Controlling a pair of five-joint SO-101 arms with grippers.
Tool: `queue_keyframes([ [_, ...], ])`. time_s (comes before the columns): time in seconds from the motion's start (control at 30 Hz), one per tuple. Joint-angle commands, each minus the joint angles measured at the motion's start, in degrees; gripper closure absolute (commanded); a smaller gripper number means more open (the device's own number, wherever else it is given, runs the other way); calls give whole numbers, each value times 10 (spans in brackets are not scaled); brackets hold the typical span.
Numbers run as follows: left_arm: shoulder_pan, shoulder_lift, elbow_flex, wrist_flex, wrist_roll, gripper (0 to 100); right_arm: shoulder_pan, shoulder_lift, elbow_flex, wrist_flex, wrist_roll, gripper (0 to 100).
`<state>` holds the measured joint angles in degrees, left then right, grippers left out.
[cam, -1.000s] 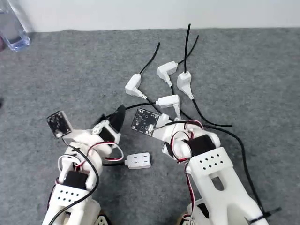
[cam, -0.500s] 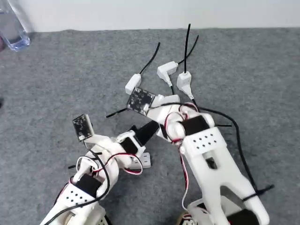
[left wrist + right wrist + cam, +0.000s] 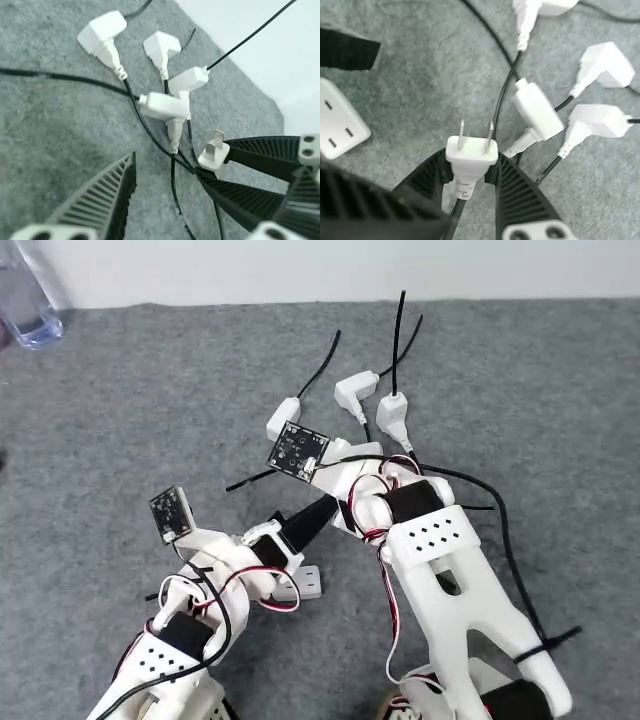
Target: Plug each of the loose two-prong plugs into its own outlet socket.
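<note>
Far left, a clear bottle (image 3: 25,302) stands at the edge of the grey carpet (image 3: 520,370). Moving in, we find the left gripper (image 3: 312,518) low over the carpet, jaws parted, nothing between them. Just below it, partly under that arm, the white outlet socket (image 3: 340,125) lies flat with its slots facing up. Right beside the left gripper, the right gripper (image 3: 471,160) is clamped on a two-prong plug (image 3: 471,150), prongs sticking out past the fingers, near the socket but apart from it. Beyond, amid black cords (image 3: 60,76), we see the nearest loose plug (image 3: 165,105), then a left plug (image 3: 283,418), a middle plug (image 3: 355,392) and a right plug (image 3: 392,415).
</note>
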<state>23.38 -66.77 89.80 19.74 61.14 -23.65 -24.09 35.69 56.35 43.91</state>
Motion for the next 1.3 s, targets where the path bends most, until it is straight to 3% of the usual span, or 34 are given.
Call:
queue_keyframes([
  [0.0, -11, -8, -8, -18, -2, 550, 1, 0, -39, -5, -5, 991],
  [0.3, -11, -5, 65, -173, -2, 550, -10, -55, -76, 65, -9, 991],
  [0.63, -14, -7, 65, -173, -2, 550, -71, -126, -78, 126, -10, 991],
  [1.27, -15, -7, 65, -173, -2, 550, -107, -147, -159, 208, -25, 991],
])
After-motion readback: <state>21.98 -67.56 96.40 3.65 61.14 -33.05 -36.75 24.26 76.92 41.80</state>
